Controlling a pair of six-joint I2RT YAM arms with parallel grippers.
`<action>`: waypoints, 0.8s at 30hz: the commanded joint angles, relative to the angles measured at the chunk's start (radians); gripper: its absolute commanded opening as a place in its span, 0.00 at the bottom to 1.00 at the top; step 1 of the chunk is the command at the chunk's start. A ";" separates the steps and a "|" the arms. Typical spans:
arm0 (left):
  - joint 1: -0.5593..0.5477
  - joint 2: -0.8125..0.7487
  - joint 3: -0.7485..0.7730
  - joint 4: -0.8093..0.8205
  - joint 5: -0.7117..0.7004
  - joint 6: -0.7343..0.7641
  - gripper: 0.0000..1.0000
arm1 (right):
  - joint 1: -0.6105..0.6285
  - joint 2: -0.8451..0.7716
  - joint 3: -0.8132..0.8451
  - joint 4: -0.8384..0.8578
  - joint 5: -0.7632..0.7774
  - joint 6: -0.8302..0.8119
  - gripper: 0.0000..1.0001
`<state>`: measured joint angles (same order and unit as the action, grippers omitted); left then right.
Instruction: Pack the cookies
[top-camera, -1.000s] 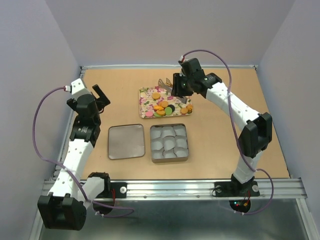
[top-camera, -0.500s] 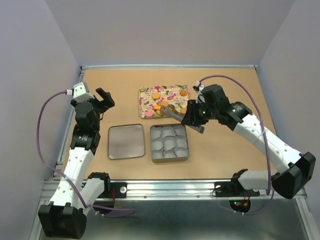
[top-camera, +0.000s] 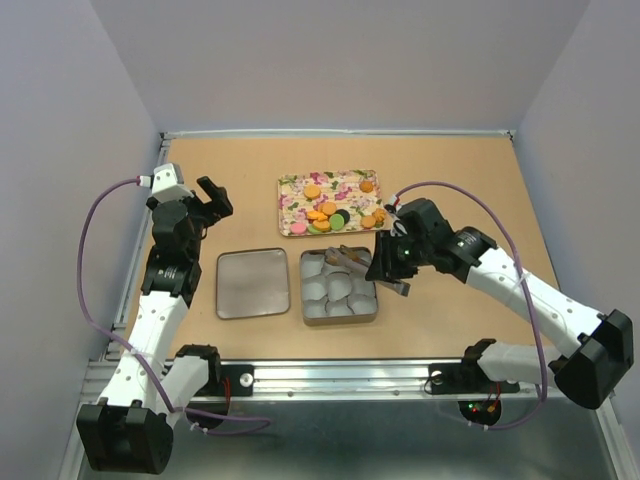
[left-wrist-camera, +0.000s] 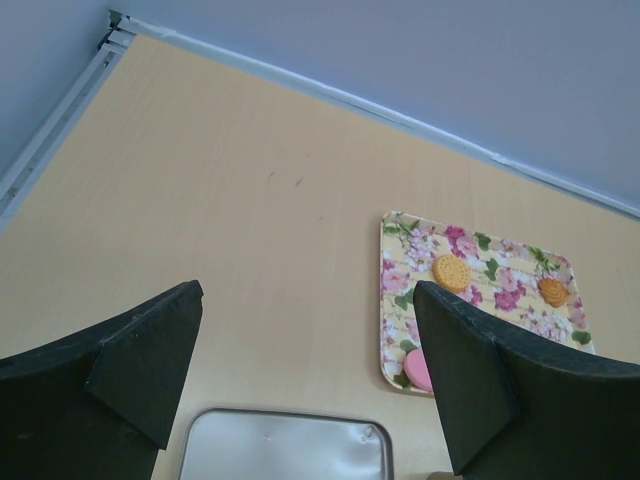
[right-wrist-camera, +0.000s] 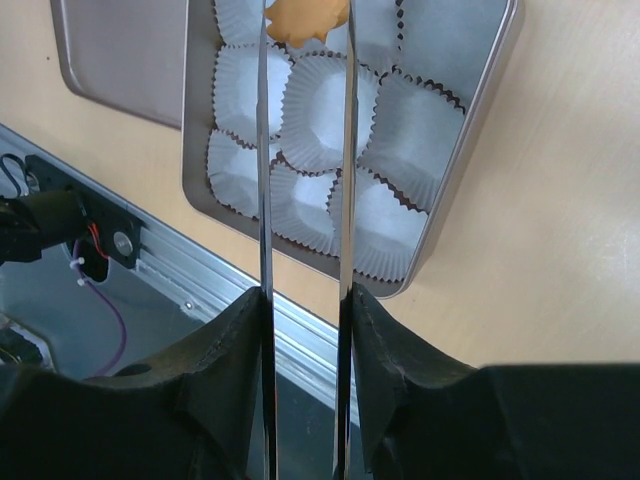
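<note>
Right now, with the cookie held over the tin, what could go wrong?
The right gripper squeezes the tongs, which hold the orange cookie only at their tips; it may slip out and land between the paper cups. The tong tips may also catch a light cup and shift it inside the tin.

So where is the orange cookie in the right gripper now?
In the right wrist view, the orange cookie is held by the right gripper over the far row of paper cups in the tin.
</note>
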<state>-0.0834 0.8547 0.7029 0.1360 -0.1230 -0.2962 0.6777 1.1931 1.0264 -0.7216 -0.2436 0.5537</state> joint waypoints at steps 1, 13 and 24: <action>0.002 -0.016 0.053 0.024 0.011 0.019 0.98 | 0.016 -0.047 -0.023 0.057 0.007 0.031 0.42; 0.002 -0.017 0.053 0.017 0.011 0.017 0.98 | 0.036 -0.020 -0.014 0.065 0.052 0.029 0.43; 0.001 -0.029 0.050 0.016 0.011 0.017 0.97 | 0.046 0.020 0.001 0.068 0.104 0.040 0.57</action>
<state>-0.0834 0.8536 0.7040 0.1295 -0.1192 -0.2958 0.7113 1.2110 1.0134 -0.7055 -0.1768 0.5816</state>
